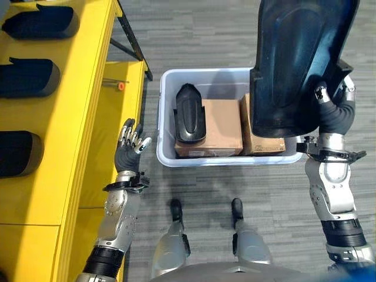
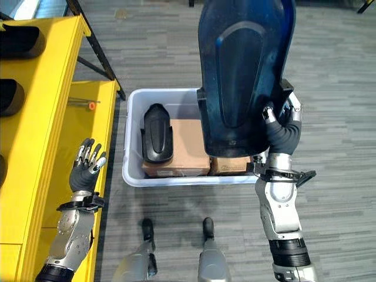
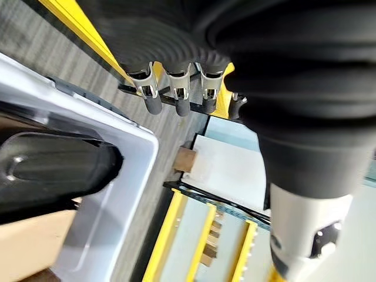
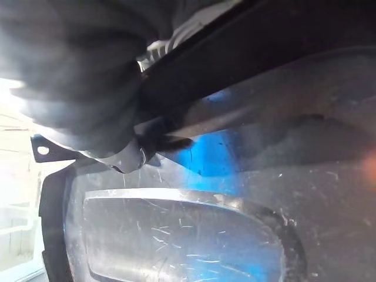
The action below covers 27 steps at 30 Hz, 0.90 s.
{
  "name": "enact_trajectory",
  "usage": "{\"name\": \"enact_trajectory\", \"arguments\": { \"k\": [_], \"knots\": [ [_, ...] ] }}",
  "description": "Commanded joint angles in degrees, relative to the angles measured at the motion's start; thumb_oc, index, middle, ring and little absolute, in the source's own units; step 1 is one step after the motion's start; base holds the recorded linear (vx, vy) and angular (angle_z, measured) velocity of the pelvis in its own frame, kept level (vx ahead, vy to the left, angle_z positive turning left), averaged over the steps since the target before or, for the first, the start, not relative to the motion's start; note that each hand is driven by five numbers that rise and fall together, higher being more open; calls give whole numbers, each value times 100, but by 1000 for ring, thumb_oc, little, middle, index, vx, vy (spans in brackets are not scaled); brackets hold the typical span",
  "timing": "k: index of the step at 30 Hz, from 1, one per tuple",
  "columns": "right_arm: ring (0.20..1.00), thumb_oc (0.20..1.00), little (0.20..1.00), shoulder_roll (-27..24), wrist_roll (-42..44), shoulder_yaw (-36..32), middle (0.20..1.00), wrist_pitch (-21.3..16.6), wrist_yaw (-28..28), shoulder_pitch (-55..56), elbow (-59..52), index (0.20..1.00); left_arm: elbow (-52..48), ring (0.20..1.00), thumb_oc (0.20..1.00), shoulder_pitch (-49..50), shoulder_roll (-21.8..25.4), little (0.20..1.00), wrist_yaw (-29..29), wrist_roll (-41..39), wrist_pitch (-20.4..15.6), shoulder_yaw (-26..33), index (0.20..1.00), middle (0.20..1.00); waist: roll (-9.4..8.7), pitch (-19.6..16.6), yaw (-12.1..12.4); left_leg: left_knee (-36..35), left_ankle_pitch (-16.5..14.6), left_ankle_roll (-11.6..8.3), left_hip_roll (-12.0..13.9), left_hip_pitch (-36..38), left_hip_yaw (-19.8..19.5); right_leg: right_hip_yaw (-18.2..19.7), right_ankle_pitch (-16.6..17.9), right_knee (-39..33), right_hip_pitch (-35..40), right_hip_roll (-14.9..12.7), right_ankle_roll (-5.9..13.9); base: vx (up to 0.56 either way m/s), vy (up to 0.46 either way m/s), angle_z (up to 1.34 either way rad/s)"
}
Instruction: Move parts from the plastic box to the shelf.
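Right hand [image 2: 281, 126] has its fingers clamped on the lower edge of a big dark part [image 2: 244, 70], held upright high above the box [image 2: 130, 170], judged clear of the rim so it can swing over to the shelf [image 1: 70, 88]. The grip is low at 1 corner, so the part may tip or slip on the way. Left hand [image 1: 130, 144] hangs between shelf and box, fingers straight and apart, holding nothing; probably waiting to steady the part. The box sits on the floor just beside the shelf's edge; inside, 1 smaller black part [image 1: 190, 113] lies at the box's shelf-side end on a carton [image 1: 220, 126], with a 2nd carton [image 1: 264, 144] under the raised part. The shelf already carries 3 black parts [image 1: 26, 79] in a row along its far-left edge. Next move, judged: carry the part leftward over the shelf.
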Motion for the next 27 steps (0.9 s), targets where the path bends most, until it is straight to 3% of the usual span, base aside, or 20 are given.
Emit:
{"name": "enact_trajectory", "arguments": {
  "k": [1, 4, 5, 6, 7, 9, 10, 13, 14, 15, 17, 19, 21, 22, 23, 25, 27],
  "knots": [
    [200, 200, 200, -179, 534, 145, 200, -508, 378, -426, -457, 200, -44, 1000, 1000, -59, 141, 1000, -217, 111, -131, 259, 1000, 1000, 96, -535, 178, 307, 44, -358, 1033, 626, -253, -56, -639, 1788, -599, 176, 74, -41, -213, -8],
    [200, 200, 200, -192, 763, 302, 200, -576, 455, -671, -542, 200, -54, 1000, 1000, 153, 71, 1000, -263, 50, -99, 300, 1000, 1000, 192, -513, 415, 207, 783, -549, 1314, 452, -571, -354, -851, 1927, -553, 440, -102, -132, -232, 11],
    [200, 200, 200, -212, 722, 337, 200, -591, 388, -761, -586, 200, 1, 1000, 1000, 132, 20, 1000, -278, 27, -63, 222, 1000, 1000, 238, -510, 573, 99, 1287, -664, 1351, 156, -694, -639, -871, 1851, -527, 426, -136, -230, -231, 100],
    [200, 200, 200, -263, 738, 305, 200, -589, 340, -784, -594, 200, 51, 1000, 1000, 88, -23, 1000, -273, -16, -52, 175, 1000, 1000, 244, -489, 568, 113, 1482, -634, 1264, -97, -692, -853, -855, 1742, -477, 328, -178, -274, -168, 150],
    [200, 200, 200, -322, 702, 349, 200, -554, 330, -765, -586, 200, 116, 1000, 1000, 97, -53, 1000, -309, -5, -53, 166, 1000, 1000, 178, -419, 626, 210, 1326, -571, 1004, -135, -810, -959, -723, 1610, -447, 163, -169, -263, -97, 207],
    [200, 200, 200, -420, 708, 389, 200, -485, 415, -684, -539, 200, 77, 1000, 1000, 137, -84, 1000, -385, -28, -38, 200, 1000, 1000, 148, -401, 608, 809, 895, -404, 817, -63, -683, -1284, -498, 1309, -366, -34, -221, -291, -109, 171],
    [200, 200, 200, -392, 822, 487, 200, -450, 518, -572, -460, 200, 41, 1000, 1000, 149, -131, 1000, -418, -63, -40, 227, 1000, 1000, 138, -460, 546, 1182, 542, -342, 818, 221, -330, -1627, -405, 1155, -303, -173, -247, -233, -84, 106],
    [200, 200, 200, -277, 1095, 626, 200, -366, 705, -346, -449, 200, 46, 1000, 1000, 79, -179, 1000, -399, -45, -14, 262, 1000, 1000, 207, -596, 352, 1324, 414, -396, 985, 783, 184, -2100, -341, 1114, -256, -332, -260, -114, 25, 138],
    [200, 200, 200, -259, 1164, 685, 200, -326, 762, -262, -433, 200, 33, 1000, 1000, 29, -191, 1000, -396, -49, -11, 244, 1000, 1000, 239, -630, 310, 1283, 355, -411, 951, 913, 162, -2229, -310, 1139, -257, -396, -249, -124, 154, 160],
    [200, 200, 200, -222, 1288, 673, 200, -274, 871, -96, -439, 200, 49, 1000, 1000, -42, -249, 1000, -366, -59, 8, 222, 1000, 1000, 309, -684, 209, 984, 60, -378, 807, 1069, 140, -2435, -194, 1223, -274, -584, -127, -89, 159, 114],
    [200, 200, 200, -211, 1328, 639, 200, -264, 900, -50, -461, 200, 44, 1000, 1000, -45, -266, 1000, -383, -35, 17, 205, 1000, 1000, 309, -689, 192, 929, 45, -366, 765, 956, 106, -2445, -115, 1218, -241, -642, -90, 12, 142, 124],
    [200, 200, 200, -204, 1385, 617, 200, -202, 945, 138, -459, 200, 37, 1000, 1000, -23, -290, 1000, -456, -27, 86, 163, 1000, 1000, 334, -685, 188, 629, -417, -340, 719, 1076, 351, -2453, -119, 1375, -71, -920, 102, 100, 281, 95],
    [200, 200, 200, -54, 1356, 634, 200, -79, 965, 253, -352, 200, -23, 1000, 1000, 56, -199, 1000, -436, 76, 108, 251, 1000, 1000, 224, -660, 342, 514, -729, -127, 340, 1006, 234, -2578, 119, 1471, 48, -1323, 311, 49, 310, 94],
    [200, 200, 200, -52, 1355, 635, 200, -79, 965, 253, -352, 200, -24, 1000, 1000, 57, -198, 1000, -435, 76, 109, 252, 1000, 1000, 221, -660, 339, 516, -730, -125, 337, 1004, 231, -2580, 120, 1471, 49, -1327, 313, 13, 263, 61],
    [200, 200, 200, -12, 1351, 724, 200, 17, 1027, 310, -256, 200, -83, 1000, 1000, 157, -145, 1000, -428, 133, 117, 371, 1000, 1000, 117, -619, 495, 537, -851, -29, 90, 896, 79, -2699, 330, 1306, 163, -1523, 445, 6, 196, 28],
    [200, 200, 200, 20, 1272, 706, 200, 59, 1037, 354, -252, 200, -93, 1000, 1000, 239, -141, 1000, -438, 188, 124, 450, 1000, 1000, 41, -591, 589, 527, -889, 39, -76, 824, -24, -2782, 479, 1167, 259, -1634, 531, 11, 224, 51],
    [200, 200, 200, 109, 1171, 844, 200, 143, 1029, 273, -101, 200, -108, 1000, 1000, 247, -84, 1000, -380, 305, 105, 542, 1000, 1000, -150, -549, 776, 654, -1066, 229, -551, 570, -349, -2870, 999, 927, 449, -1970, 778, 44, 390, 91]
  ]
}}
